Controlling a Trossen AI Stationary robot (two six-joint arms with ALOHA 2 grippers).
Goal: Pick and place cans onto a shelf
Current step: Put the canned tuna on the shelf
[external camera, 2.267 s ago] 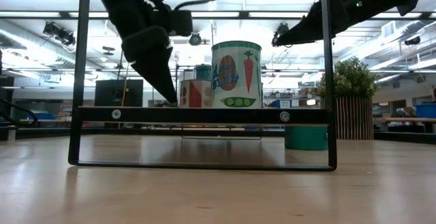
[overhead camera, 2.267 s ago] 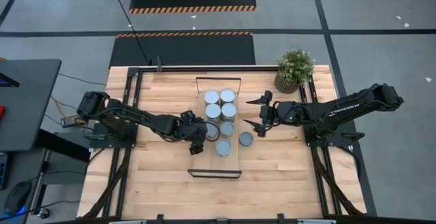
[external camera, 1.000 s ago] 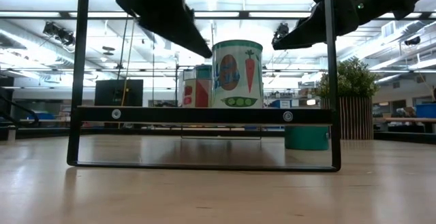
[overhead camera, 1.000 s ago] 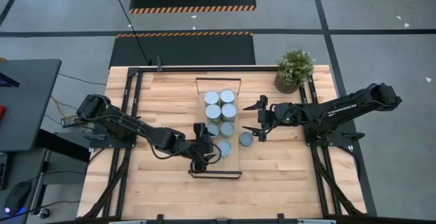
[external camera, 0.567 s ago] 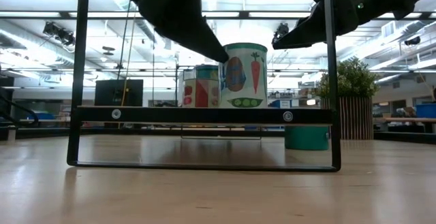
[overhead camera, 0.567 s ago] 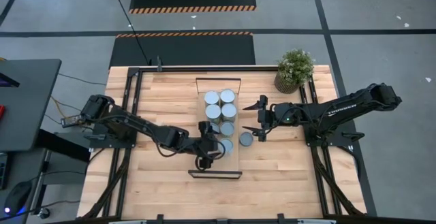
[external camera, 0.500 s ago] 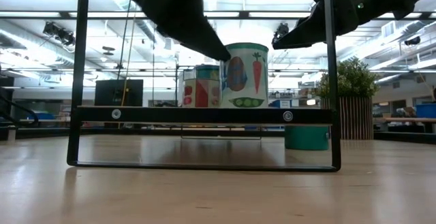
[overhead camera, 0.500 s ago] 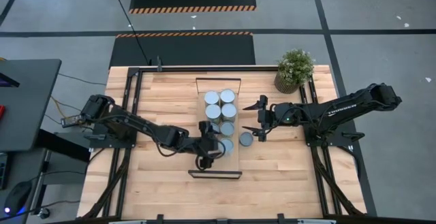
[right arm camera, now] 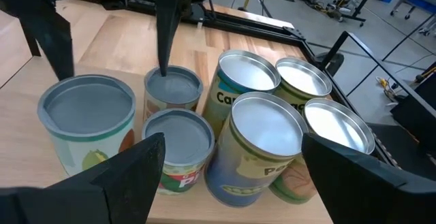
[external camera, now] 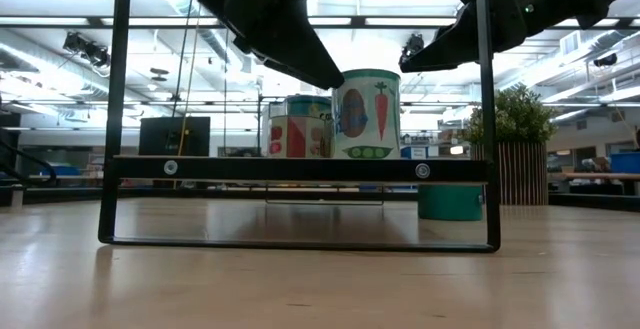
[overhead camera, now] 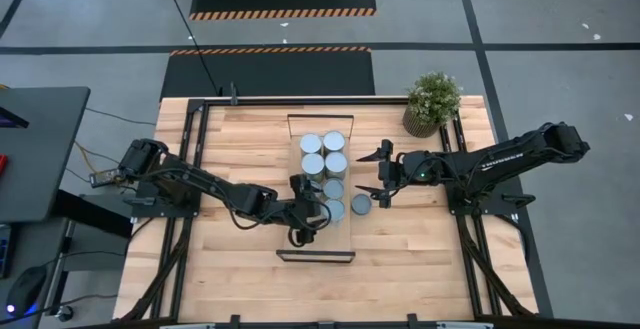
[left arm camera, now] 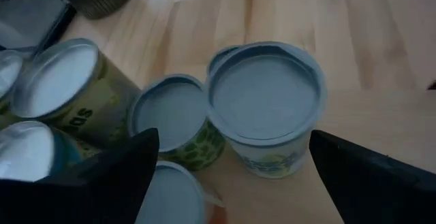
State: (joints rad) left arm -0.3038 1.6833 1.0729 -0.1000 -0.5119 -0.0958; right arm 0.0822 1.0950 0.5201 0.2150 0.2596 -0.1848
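Seven cans stand upright on the light-wood shelf (overhead camera: 330, 239), several in a block at its far end (overhead camera: 323, 153). The nearest one (overhead camera: 334, 210) has a carrot label in the low view (external camera: 365, 114). One more can (overhead camera: 360, 205) stands on the table just right of the shelf. My left gripper (overhead camera: 312, 215) is open at the nearest can's left side. In the left wrist view its fingers (left arm camera: 233, 139) flank that can (left arm camera: 266, 115). My right gripper (overhead camera: 378, 175) hangs open and empty above the table right of the shelf. My left gripper's near-side fingertip (left arm camera: 323, 149) stands against the nearest can's top rim (left arm camera: 310, 125), on the side toward the table's left and near edges. The fingers slant down from the table's left (external camera: 325, 69). The can stands upright on the shelf board. The other finger (right arm camera: 163, 60) is clear of it.
A potted plant (overhead camera: 432, 101) stands at the table's far right corner. The shelf's black end frame (external camera: 300, 169) crosses the low view. Bare wood lies near and to both sides of the shelf.
My left gripper has moved toward the table's right, against the nearest can. That can has slid upright along the shelf board toward the table's right and slightly toward the far edge.
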